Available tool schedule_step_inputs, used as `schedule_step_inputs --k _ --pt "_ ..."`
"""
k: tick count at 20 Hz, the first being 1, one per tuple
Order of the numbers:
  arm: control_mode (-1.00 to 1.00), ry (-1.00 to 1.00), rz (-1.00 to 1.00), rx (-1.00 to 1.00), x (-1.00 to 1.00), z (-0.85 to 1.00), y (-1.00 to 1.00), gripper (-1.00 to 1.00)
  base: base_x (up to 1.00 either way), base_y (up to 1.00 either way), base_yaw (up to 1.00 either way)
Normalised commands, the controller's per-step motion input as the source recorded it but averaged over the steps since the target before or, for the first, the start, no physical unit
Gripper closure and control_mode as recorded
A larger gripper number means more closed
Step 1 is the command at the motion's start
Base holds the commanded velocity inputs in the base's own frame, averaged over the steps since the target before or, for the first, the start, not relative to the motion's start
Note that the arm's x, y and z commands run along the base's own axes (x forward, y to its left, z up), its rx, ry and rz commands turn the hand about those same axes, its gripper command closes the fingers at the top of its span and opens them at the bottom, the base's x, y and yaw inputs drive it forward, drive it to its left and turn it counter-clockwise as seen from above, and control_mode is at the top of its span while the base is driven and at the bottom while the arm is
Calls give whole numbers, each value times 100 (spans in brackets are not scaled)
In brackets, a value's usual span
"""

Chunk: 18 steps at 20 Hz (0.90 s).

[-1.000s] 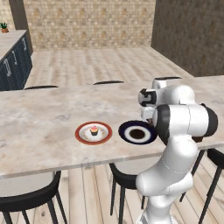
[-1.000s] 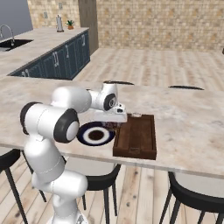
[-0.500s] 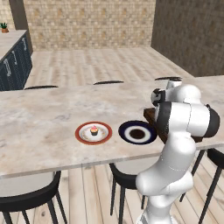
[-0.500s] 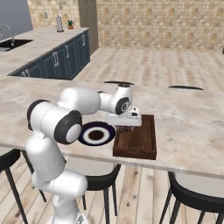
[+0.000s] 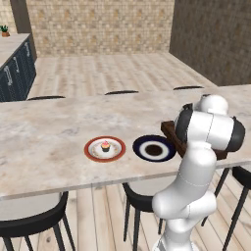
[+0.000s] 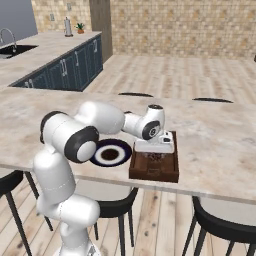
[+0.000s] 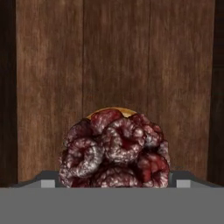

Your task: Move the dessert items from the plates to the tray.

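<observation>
Gripper over tray, apparently clamping raspberry tart; cupcake at 9 o'clock on orange-rimmed plate, untransferred.

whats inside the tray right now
A raspberry-topped sweet sits over the wooden tray floor, between the gripper tips. Whether it touches the floor is hidden beneath it.

A marble counter (pale, veined) stands above black stools on wooden floor.
</observation>
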Motion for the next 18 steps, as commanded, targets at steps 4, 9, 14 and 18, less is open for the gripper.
schedule_step_inputs --k 4,9,14,18 --pt "-100 0 0 0 -19 -22 -3 100 0 0 0" --pt "-100 0 0 0 -10 -21 0 100 0 0 0" --pt "-100 0 0 0 -1 -17 0 100 0 0 0" --pt "-100 0 0 0 0 0 0 -100 0 0 0"
